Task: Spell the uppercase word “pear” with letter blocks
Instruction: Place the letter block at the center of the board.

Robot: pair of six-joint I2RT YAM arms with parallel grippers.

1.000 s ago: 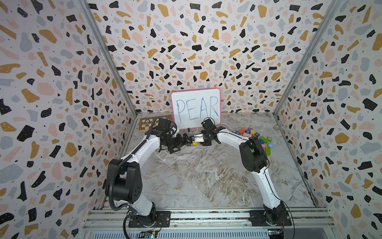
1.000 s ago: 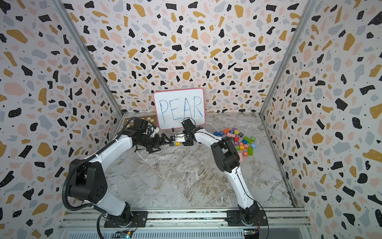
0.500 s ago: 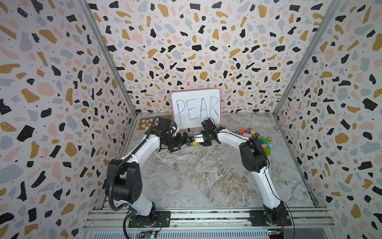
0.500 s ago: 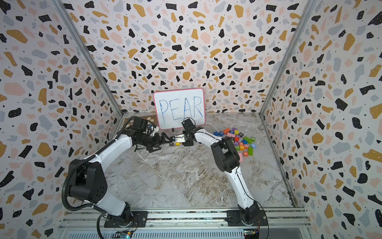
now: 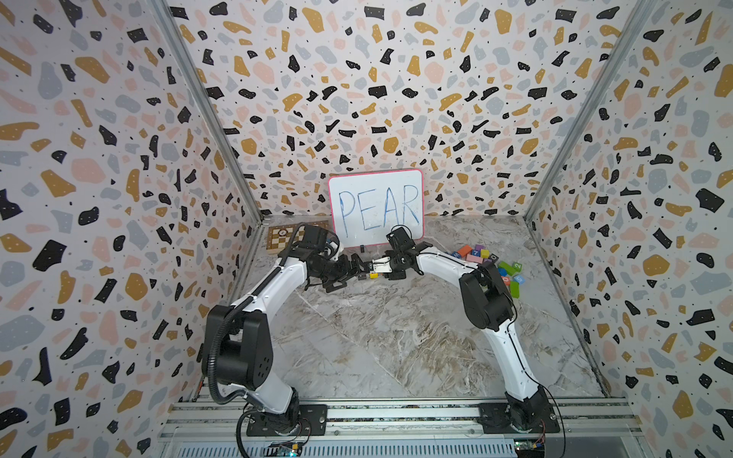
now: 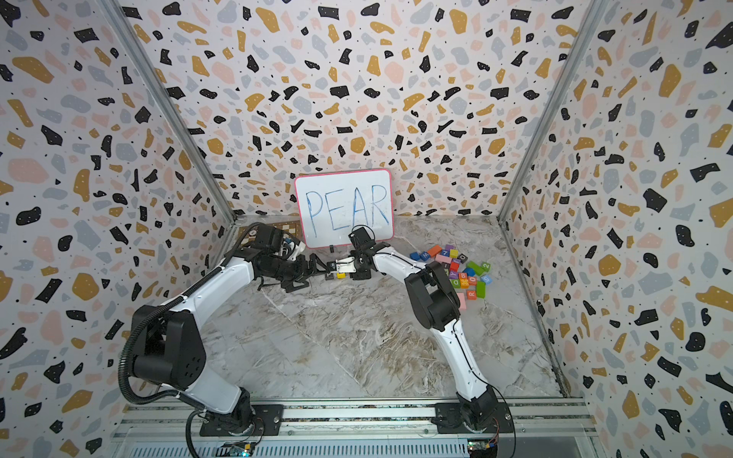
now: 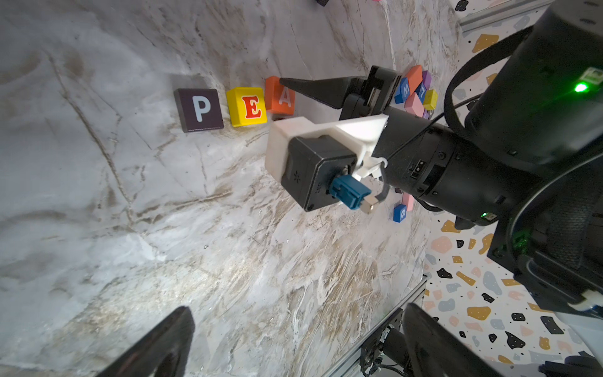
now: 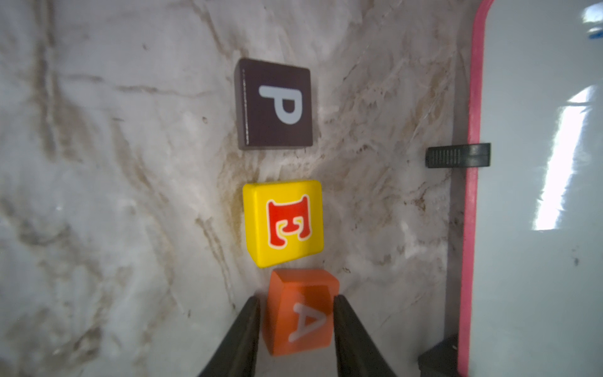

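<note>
R tool (image 8: 296, 299) straddling A blk (image 8: 300, 321), tight beside E blk (image 8: 283, 223); gripping or slack, can't tell. Should be opening evenly, lifting straight.

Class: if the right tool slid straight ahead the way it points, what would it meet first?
Probably the yellow cube with red E, just beyond the orange cube with white A between the fingers of the right tool.

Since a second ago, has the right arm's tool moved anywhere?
No visible shift: in a top view the right tool keeps its spot just below the whiteboard, flanking the orange A block.
</note>
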